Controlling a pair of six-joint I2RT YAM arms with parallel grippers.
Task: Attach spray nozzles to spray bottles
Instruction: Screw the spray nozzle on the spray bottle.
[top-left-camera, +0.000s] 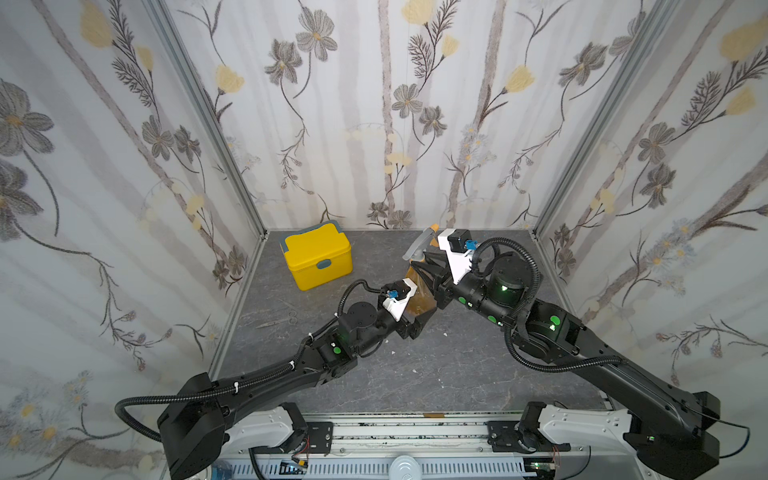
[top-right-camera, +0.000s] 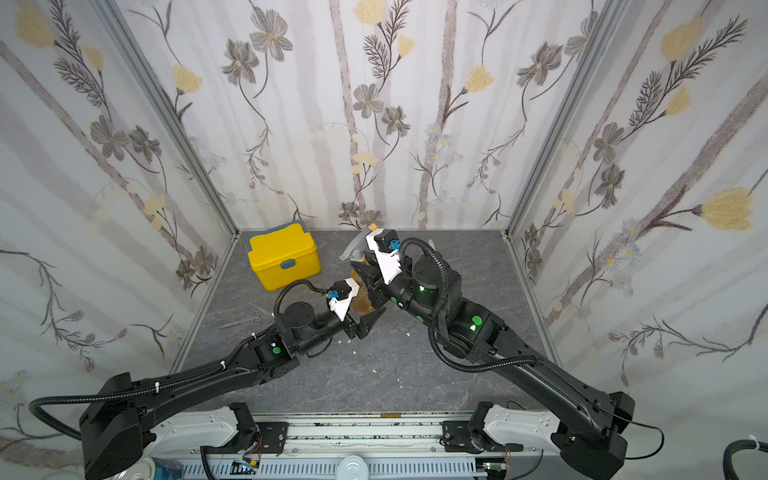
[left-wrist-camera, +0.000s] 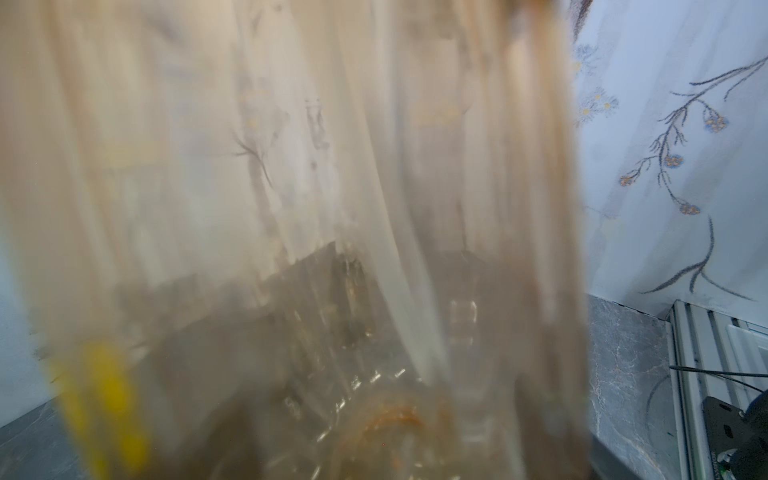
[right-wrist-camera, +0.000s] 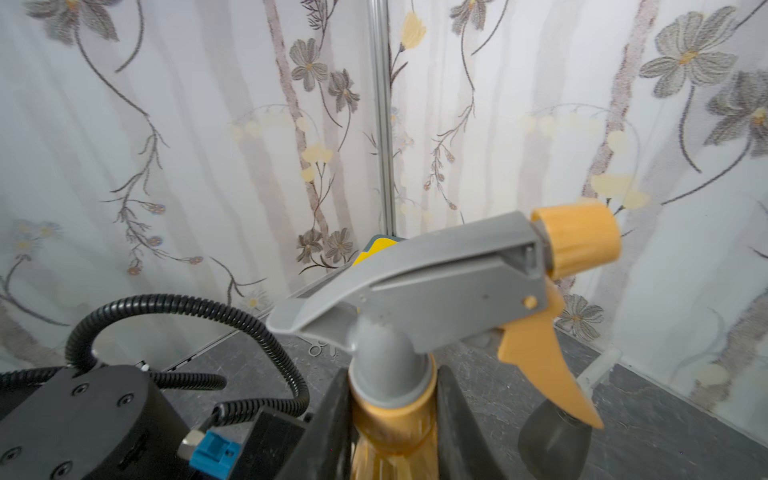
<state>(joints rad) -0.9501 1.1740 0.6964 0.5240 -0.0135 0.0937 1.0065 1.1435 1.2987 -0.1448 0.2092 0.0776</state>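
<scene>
Has small scissors (top-left-camera: 286, 320) lying loose at nine o'clock on the table (top-left-camera: 415, 374) and a yellow box (top-left-camera: 318, 259), lid shut, at ten o'clock; apparently needs neither for this job.

Near the centre, toward one o'clock, grips the amber bottle (top-right-camera: 360, 297) low on its belly with the left tool (top-left-camera: 417, 311), jaws nearly fully spread and pressed against its sides. Tilts the neck up toward twelve o'clock, probably to brace the bottle against turning.

Pinches the orange collar of the mainly grey spray head (right-wrist-camera: 436, 282) with the right tool (right-wrist-camera: 392, 399), fingers (right-wrist-camera: 332, 415) set narrowly on both flanks at the cap-neck joint, likely to twist or press it home. Looks seated on the neck already; cannot tell whether fully threaded.

Shows a smoky grey bottle (right-wrist-camera: 552, 440) only in the right wrist view, partly covered by the trigger, with a whitish stub (right-wrist-camera: 598, 368) behind it, perhaps another nozzle. Cannot find the third bottle anywhere. Gives only amber blur in the left wrist view, hiding the left fingers entirely.
</scene>
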